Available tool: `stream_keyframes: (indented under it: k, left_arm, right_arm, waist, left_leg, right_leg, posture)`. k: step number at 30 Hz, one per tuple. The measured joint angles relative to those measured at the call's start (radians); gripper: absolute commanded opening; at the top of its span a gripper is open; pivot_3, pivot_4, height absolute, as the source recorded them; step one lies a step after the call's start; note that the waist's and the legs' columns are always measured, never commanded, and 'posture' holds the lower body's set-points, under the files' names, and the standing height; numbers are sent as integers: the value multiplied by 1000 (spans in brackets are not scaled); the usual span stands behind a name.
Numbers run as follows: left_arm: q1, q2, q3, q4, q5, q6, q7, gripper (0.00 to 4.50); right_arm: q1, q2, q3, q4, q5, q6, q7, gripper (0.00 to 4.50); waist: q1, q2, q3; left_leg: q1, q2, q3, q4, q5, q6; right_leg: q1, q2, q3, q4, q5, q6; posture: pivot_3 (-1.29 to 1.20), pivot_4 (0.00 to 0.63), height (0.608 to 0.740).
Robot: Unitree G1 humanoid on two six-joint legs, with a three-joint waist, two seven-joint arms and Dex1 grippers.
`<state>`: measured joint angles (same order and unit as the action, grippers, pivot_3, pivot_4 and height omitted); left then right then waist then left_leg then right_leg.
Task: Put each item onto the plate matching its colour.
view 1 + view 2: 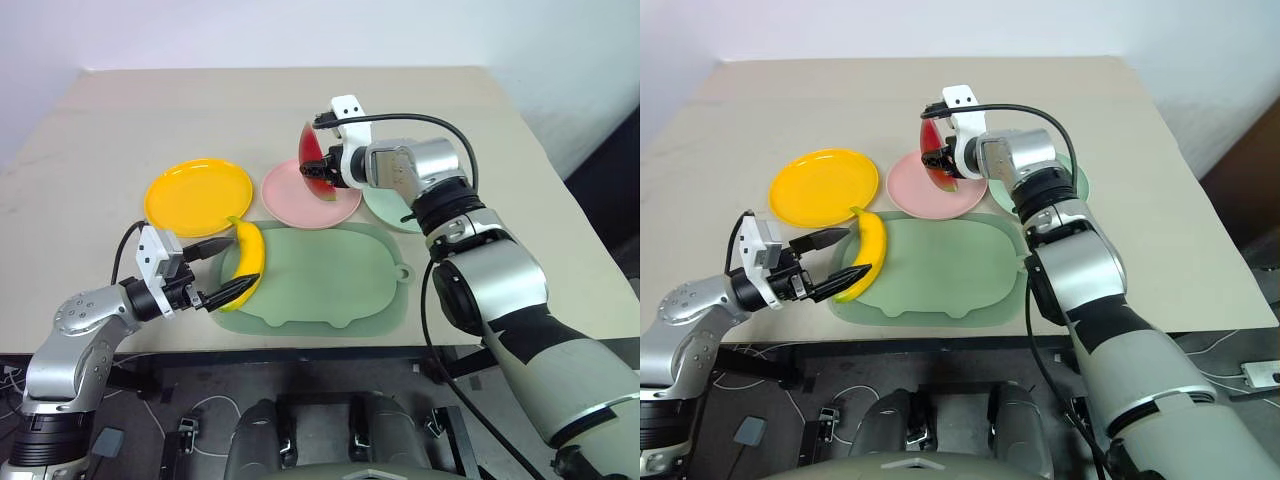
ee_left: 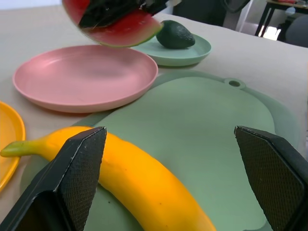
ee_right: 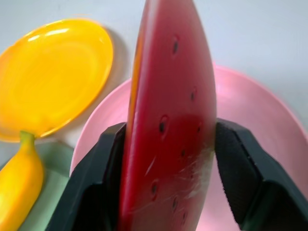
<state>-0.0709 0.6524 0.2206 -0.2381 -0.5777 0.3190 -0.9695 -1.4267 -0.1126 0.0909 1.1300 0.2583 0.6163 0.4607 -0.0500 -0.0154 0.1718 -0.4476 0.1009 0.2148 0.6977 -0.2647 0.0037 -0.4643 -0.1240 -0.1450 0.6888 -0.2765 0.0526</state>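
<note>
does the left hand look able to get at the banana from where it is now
Probably yes. The left hand is open, its fingers near the banana on the mat, with nothing between them. The right hand is off over the pink plate, holding the watermelon wedge.

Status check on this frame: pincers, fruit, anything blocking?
Right pincer shut on watermelon, above pink plate. Left pincer open near banana on mat. Avocado on green plate. Nothing blocking.
</note>
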Motion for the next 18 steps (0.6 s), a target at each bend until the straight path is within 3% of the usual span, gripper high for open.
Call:
stream_keyframes:
  k: [9,15,18]
  left_arm:
    - [32,0,4,0,1,-25,9,4500]
    - [39,0,5,0,1,-29,14,4500]
    - [36,1,6,0,1,-29,17,4500]
  right_arm:
    - [-3,82,-46,178,-104,-140,-93,2380]
    - [-3,83,-93,189,-128,-166,-127,4381]
    - [-3,80,-110,189,-136,-166,-118,4483]
  waist:
    - [2,0,0]
    - [1,0,0]
    - [1,0,0]
  left_leg:
    - [-1,0,-1,1,0,0]
    - [-1,0,-1,1,0,0]
    - [-1,0,-1,1,0,0]
  right_leg:
    - [0,0,0,1,0,0]
    - [-1,0,0,1,0,0]
    - [-1,0,0,1,0,0]
  posture:
    - [0,150,695]
    - [0,150,695]
    - [0,150,695]
